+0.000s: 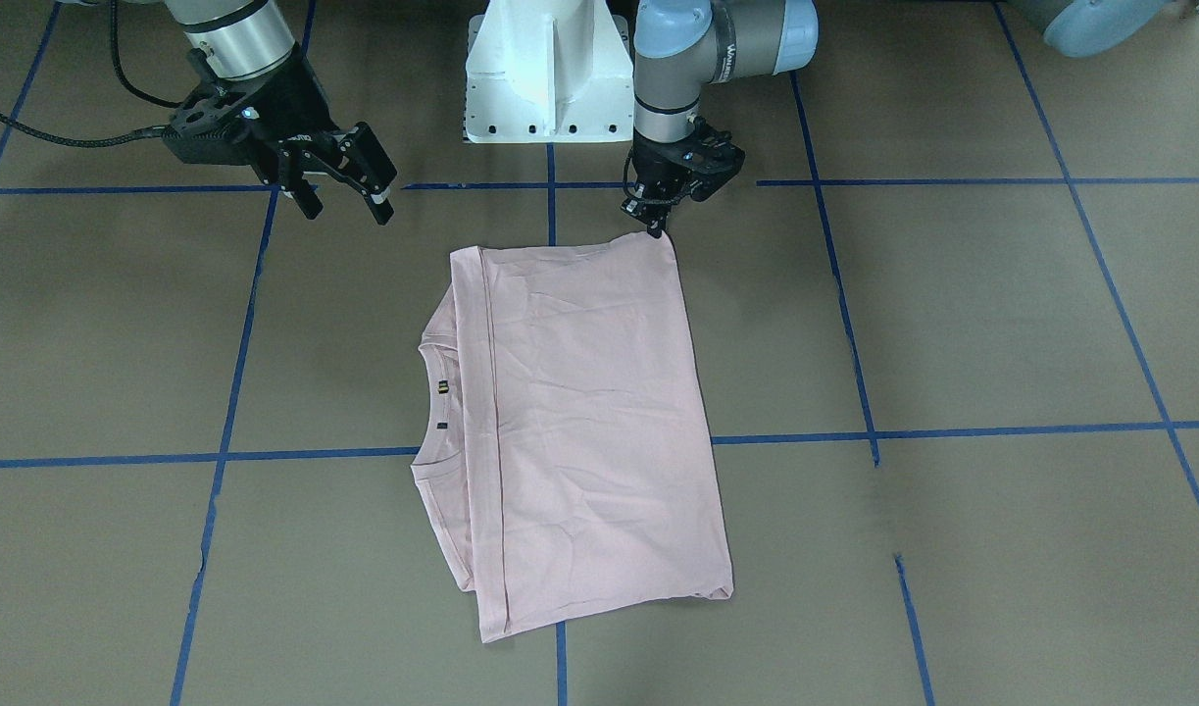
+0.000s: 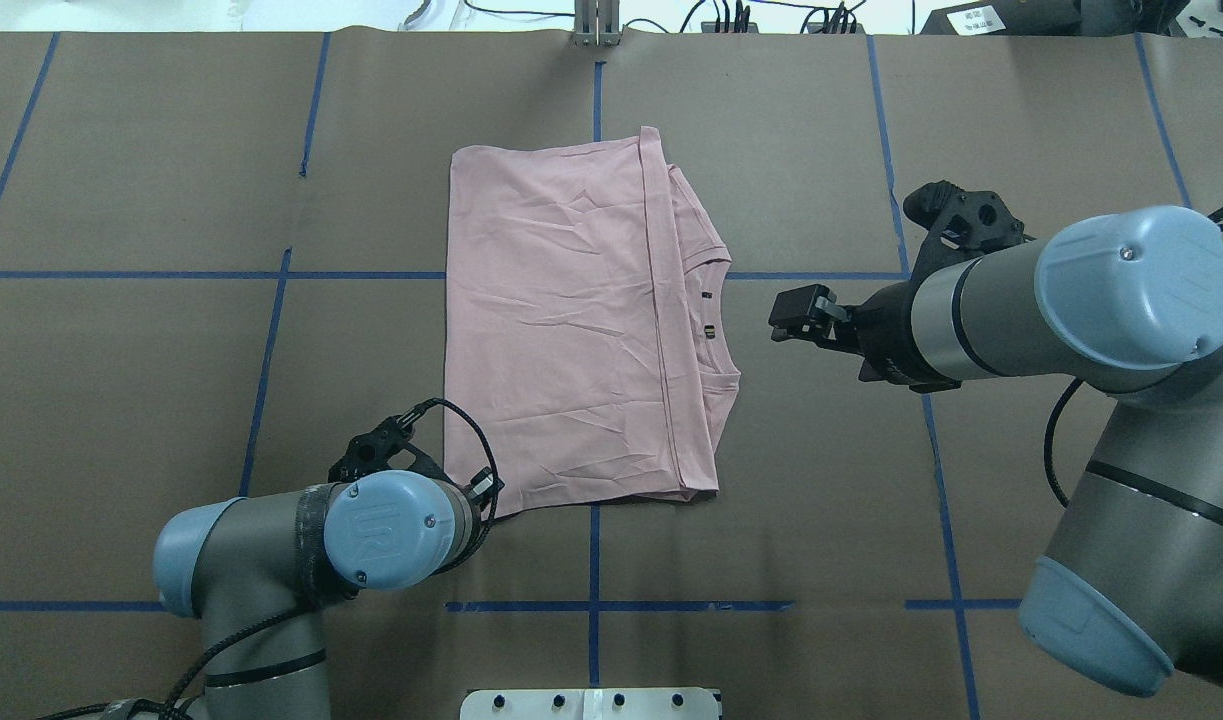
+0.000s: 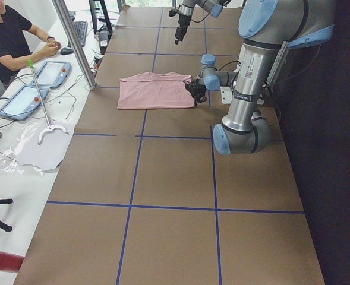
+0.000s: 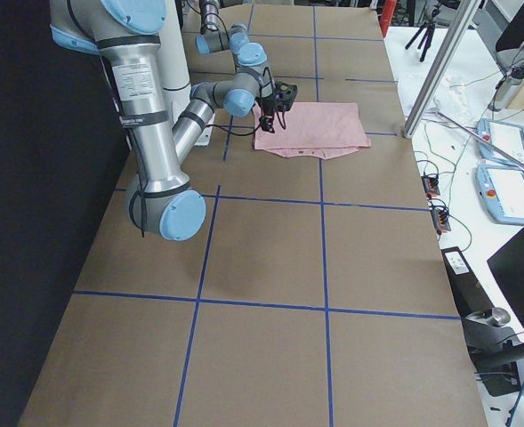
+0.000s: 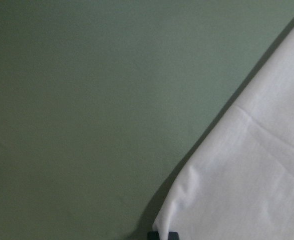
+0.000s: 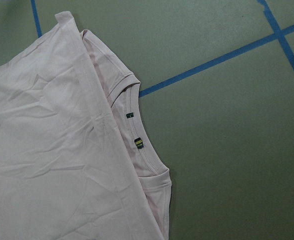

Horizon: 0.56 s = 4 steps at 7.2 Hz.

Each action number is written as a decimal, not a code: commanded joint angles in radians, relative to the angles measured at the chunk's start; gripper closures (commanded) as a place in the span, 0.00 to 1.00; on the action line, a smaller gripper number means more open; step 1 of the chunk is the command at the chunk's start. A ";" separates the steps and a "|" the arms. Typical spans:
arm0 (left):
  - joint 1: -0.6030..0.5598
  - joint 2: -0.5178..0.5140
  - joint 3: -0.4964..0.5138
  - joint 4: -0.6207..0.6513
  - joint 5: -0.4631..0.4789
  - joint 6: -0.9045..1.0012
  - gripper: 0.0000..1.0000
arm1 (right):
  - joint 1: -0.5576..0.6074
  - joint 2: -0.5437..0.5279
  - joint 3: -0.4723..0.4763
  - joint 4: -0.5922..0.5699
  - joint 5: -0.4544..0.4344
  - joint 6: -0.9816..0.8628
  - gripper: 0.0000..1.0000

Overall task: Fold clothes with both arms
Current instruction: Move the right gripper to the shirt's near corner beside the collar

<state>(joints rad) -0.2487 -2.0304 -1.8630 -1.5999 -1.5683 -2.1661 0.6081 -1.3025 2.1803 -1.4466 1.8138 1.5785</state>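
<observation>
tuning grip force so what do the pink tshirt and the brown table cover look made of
T-shirt: likely thin matte cotton-type knit, given soft creases and ribbed collar. Table cover: looks like matte brown paper or card, flat with blue tape lines; which, unclear.

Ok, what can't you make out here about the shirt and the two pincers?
- Left pincer grip: overhead, its own wrist covers it; front view too small; wrist view cuts it off.
- T-shirt other face: folded under in every view.
- Neck labels: text too small, right wrist view.
</observation>
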 commanded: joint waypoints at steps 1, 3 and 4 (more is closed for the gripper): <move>-0.004 -0.002 -0.021 0.000 -0.002 0.015 1.00 | 0.001 -0.001 -0.002 0.000 -0.001 0.000 0.00; -0.012 0.007 -0.064 0.000 -0.002 0.153 1.00 | -0.025 0.002 -0.040 0.000 0.002 0.021 0.00; -0.014 0.009 -0.065 0.000 -0.001 0.205 1.00 | -0.040 0.037 -0.101 -0.002 0.005 0.093 0.00</move>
<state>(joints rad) -0.2597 -2.0249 -1.9196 -1.5999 -1.5704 -2.0380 0.5873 -1.2938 2.1368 -1.4468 1.8163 1.6100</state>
